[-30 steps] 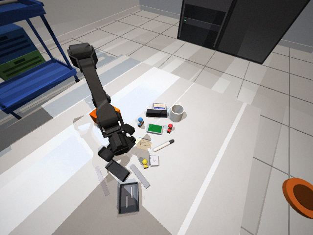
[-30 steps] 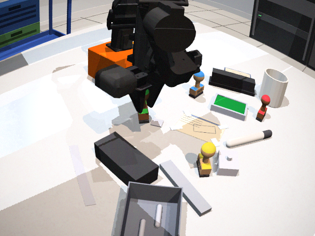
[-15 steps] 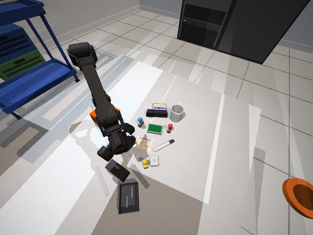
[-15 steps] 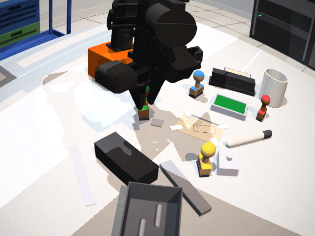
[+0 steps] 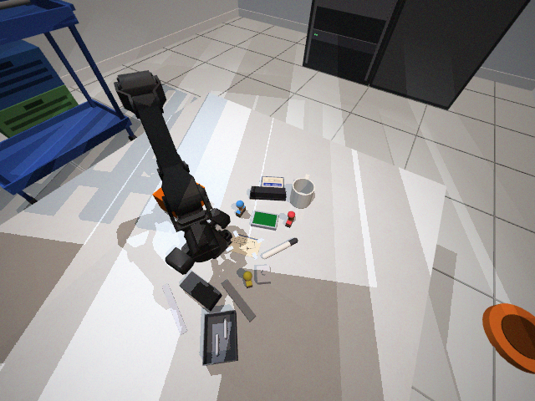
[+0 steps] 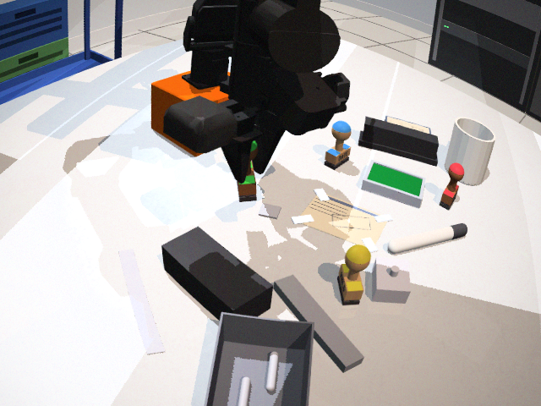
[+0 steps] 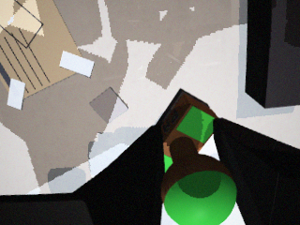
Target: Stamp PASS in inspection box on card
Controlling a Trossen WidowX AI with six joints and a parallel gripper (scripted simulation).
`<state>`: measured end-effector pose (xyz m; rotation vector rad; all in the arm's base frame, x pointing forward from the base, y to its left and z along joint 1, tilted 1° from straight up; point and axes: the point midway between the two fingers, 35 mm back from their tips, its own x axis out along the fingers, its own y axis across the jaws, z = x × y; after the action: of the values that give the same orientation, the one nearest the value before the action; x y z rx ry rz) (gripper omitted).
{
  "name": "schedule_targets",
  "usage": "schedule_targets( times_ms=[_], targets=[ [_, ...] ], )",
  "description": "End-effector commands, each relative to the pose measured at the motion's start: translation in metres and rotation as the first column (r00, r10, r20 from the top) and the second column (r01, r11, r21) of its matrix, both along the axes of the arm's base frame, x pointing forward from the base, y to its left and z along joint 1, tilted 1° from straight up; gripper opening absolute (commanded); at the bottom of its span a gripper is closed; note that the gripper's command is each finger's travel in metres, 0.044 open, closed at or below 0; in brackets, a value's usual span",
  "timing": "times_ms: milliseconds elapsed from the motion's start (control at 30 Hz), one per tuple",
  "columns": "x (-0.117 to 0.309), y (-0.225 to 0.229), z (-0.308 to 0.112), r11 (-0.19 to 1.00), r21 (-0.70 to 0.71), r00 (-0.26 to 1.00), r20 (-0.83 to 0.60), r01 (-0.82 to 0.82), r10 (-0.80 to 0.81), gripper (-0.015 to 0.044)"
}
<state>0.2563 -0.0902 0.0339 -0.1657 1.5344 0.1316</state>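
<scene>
My gripper (image 6: 251, 174) (image 7: 187, 130) is shut on the green-topped stamp (image 6: 248, 191) (image 7: 199, 199), holding it roughly upright with its dark base a little above the bench, left of the card. The lettering on its side is too small to read. The tan card (image 5: 240, 245) (image 6: 319, 219) (image 7: 55, 47) lies flat, taped at its corners. A thin outlined box (image 6: 369, 222) (image 7: 36, 35) is on it; I see no green print inside. The open pad (image 5: 264, 219) (image 6: 394, 178) with a green surface lies behind the card. In the top view the arm hides the held stamp.
Blue (image 6: 341, 141), red (image 6: 453, 185) and yellow (image 6: 354, 275) stamps stand around the card and pad. A marker (image 6: 426, 238), a grey block with a knob (image 6: 390, 283), a cup (image 6: 469, 152), a black holder (image 6: 397, 141), a black block (image 6: 210, 271), a grey bar (image 6: 319, 323) and a tray (image 6: 266, 330) surround them.
</scene>
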Motion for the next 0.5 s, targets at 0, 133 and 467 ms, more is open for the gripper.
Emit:
schedule_targets(
  times_ms=[0, 133, 467],
  targets=[
    [0.0002, -0.0007, 0.0025, 1.000, -0.006, 1.000, 0.000, 0.004, -0.004, 0.0000],
    [0.0002, -0.0008, 0.0044, 1.000, -0.008, 1.000, 0.000, 0.004, -0.004, 0.0000],
    [0.0000, -0.0008, 0.0094, 1.000, -0.011, 1.000, 0.001, 0.004, -0.004, 0.0000]
  ],
)
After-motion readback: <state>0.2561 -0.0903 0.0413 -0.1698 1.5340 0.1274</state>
